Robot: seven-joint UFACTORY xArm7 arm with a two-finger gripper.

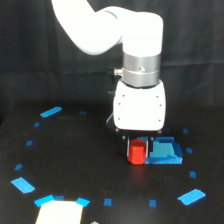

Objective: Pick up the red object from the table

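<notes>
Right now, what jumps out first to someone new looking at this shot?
The big white arm fills the upper middle of the view, reaching straight down. Right under it the red object sits on the black table, with the dark fingers low around it; whether they grip it is unclear. A blue block lies just to the exterior view's right of it, and blue tape marks ring the scene.

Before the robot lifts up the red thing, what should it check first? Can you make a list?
1. Red object in view on the table: ok.
2. Gripper lined up right over the red object: ok, it sits directly above it.
3. Gripper closed firmly on the red object: cannot tell, the fingers are dark and hidden against the black table.
4. Red object standing upright: ok.
5. Blue block clear of the grasp: not ok, it sits right against the red object on the exterior view's right.
</notes>
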